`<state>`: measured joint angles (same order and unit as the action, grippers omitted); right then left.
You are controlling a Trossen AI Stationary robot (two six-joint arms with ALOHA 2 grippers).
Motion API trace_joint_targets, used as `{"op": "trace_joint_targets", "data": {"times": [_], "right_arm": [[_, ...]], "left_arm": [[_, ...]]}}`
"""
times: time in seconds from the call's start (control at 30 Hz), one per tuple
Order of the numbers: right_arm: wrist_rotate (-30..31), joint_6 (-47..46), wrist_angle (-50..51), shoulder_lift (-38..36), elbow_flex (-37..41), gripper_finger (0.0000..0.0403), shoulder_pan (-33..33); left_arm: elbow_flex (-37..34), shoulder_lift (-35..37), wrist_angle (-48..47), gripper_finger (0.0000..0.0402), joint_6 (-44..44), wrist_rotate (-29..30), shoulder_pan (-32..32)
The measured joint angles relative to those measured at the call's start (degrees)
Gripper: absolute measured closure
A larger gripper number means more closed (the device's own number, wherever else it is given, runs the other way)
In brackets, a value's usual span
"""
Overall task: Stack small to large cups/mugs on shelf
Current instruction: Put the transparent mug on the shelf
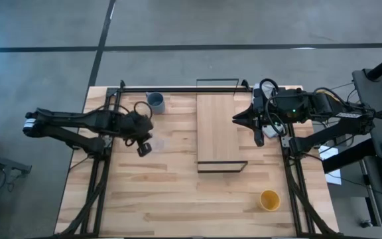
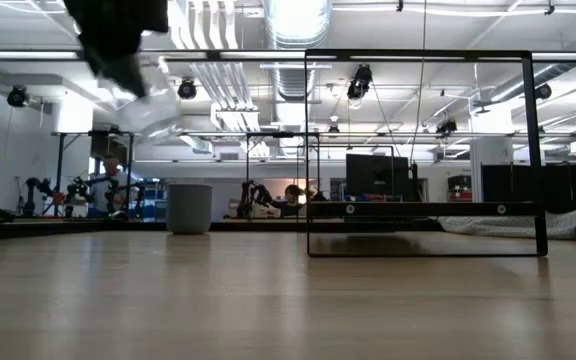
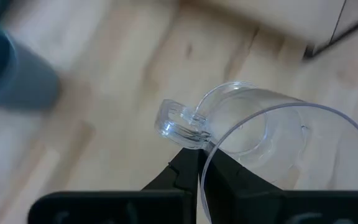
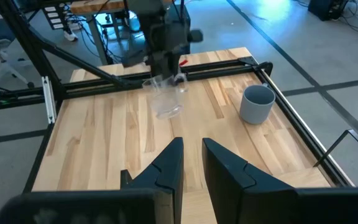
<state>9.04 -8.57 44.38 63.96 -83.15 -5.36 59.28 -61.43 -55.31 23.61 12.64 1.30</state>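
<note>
My left gripper point(image 1: 144, 146) is shut on the tiny clear glass point(image 3: 272, 130), a mug with a small handle point(image 3: 178, 122), held above the table to the left of the shelf point(image 1: 217, 126). The glass also shows in the right wrist view point(image 4: 166, 98) and, lifted, in the low view point(image 2: 154, 108). The blue-grey cup point(image 1: 155, 101) stands upright at the far edge and shows in the low view point(image 2: 189, 208) too. The yellow-orange cup point(image 1: 269, 200) stands near the front right. My right gripper point(image 1: 237, 118) is open and empty over the shelf's right side. My left gripper holds the glass by its rim wall point(image 3: 204, 163) beside the handle, one finger inside the glass and one outside. The fingers come from above, pointing down. The glass hangs below them, lifted clear of the table and tilted.
The shelf is a pale board with black wire frames at its far end point(image 1: 217, 82) and near end point(image 1: 222, 167); the frame stands tall in the low view point(image 2: 423, 150). A black rail point(image 1: 178, 89) runs along the table's far edge. Bare planks lie between the shelf and the yellow-orange cup.
</note>
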Motion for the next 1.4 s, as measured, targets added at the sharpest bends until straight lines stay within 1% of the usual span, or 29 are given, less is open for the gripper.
{"op": "trace_joint_targets", "data": {"times": [0.2,0.4,0.57,0.67,0.77,0.93,1.03,1.17,1.27,1.33,1.4], "right_arm": [[0.02,-0.01,0.0,0.0,-0.02,0.0349,0.01],[0.02,-0.01,-0.02,0.0,-0.02,0.0349,0.02],[0.01,-1.37,-0.04,0.0,-0.02,0.0349,0.01],[0.02,-3.31,-0.02,0.0,-0.02,0.0349,0.02],[0.01,-4.94,0.23,0.0,-0.02,0.0349,0.0],[0.0,-4.97,0.39,0.0,-0.02,0.0349,0.0],[0.02,-4.94,0.39,0.0,-0.02,0.0349,0.0],[0.02,-4.95,0.42,0.0,0.0,0.0349,0.0],[0.04,-4.91,0.42,0.0,0.03,0.0349,0.0],[0.49,-4.9,0.43,0.0,0.19,0.0349,0.0],[3.03,-4.9,0.44,0.0,0.56,0.0349,0.0]], "left_arm": [[8.87,-3.64,5.08,0.0401,-9.97,4.26,-0.09],[18.86,-11.03,6.91,0.0402,-19.7,4.61,-0.47],[26.95,-18.68,6.82,0.0402,-24.01,4.61,-2.16],[31.74,-22.82,6.78,0.0402,-24.55,4.32,-3.98],[36.13,-26.54,6.83,0.0402,-24.6,2.11,-6.22],[42.01,-31.78,6.73,0.0402,-26.07,-1.59,-10.21],[45.01,-34.89,6.89,0.0402,-27.0,-1.66,-13.16],[47.69,-38.96,6.93,0.0402,-26.98,-1.66,-17.11],[48.05,-41.62,7.28,0.0402,-26.96,-1.83,-19.2],[48.04,-43.42,7.72,0.0401,-26.94,-3.1,-20.28],[48.01,-45.29,8.86,0.0402,-26.94,-5.44,-21.2]]}}
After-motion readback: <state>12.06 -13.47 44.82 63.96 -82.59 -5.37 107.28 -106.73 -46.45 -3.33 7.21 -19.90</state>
